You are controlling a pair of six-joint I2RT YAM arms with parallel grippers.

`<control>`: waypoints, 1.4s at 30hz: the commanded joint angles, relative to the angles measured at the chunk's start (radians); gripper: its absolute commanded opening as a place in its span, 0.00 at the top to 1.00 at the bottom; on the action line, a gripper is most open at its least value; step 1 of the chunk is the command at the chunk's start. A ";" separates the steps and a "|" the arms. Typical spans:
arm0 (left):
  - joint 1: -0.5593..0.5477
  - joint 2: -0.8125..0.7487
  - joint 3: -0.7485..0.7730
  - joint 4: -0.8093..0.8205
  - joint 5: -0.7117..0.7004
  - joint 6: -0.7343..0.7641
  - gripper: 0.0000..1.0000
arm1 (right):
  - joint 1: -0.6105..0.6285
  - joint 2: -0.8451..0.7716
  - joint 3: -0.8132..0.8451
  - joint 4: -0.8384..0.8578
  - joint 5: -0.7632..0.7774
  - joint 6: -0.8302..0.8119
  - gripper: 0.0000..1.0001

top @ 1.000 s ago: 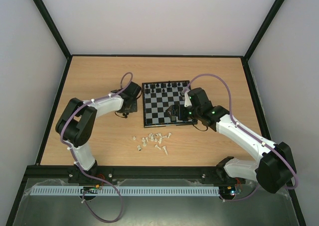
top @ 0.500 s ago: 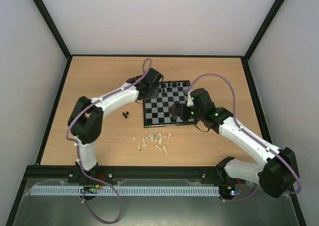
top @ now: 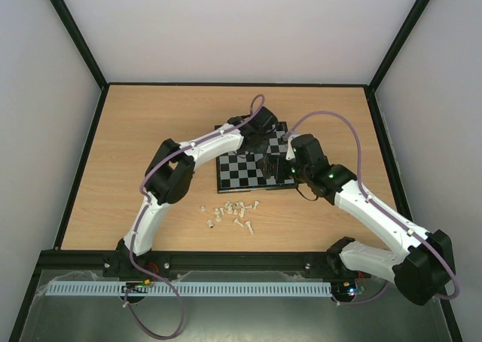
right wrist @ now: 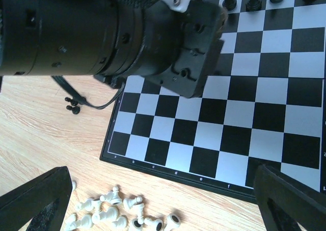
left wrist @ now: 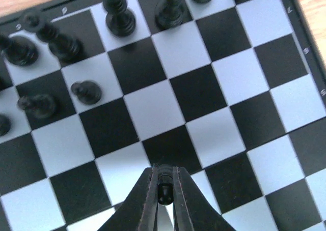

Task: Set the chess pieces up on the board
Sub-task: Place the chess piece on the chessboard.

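The left gripper is pinching 1 black chess piece above the board; the right gripper is hovering wide open at its near edge.

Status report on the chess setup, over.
Left gripper shut on a black piece, over the board. Right gripper open, above its near edge. White pieces heaped off the board; two black pieces loose beside it.

Chequered board lies flat; black pieces upright along one edge, white pieces seemingly toppled beside it.
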 commanded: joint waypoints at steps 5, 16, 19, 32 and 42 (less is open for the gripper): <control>0.000 0.111 0.155 -0.043 0.016 -0.007 0.97 | 0.005 0.017 -0.007 -0.017 -0.010 0.004 0.02; 0.028 0.169 0.204 -0.014 0.012 -0.029 0.96 | 0.004 0.022 -0.005 -0.018 -0.022 0.002 0.01; 0.034 0.177 0.216 -0.009 0.010 -0.031 0.96 | 0.004 0.025 -0.005 -0.018 -0.024 0.001 0.01; 0.065 0.213 0.257 -0.003 0.012 -0.034 0.94 | 0.005 0.033 -0.005 -0.016 -0.031 0.000 0.01; 0.071 0.235 0.286 -0.001 0.016 -0.028 0.92 | 0.005 0.036 -0.004 -0.016 -0.037 -0.002 0.01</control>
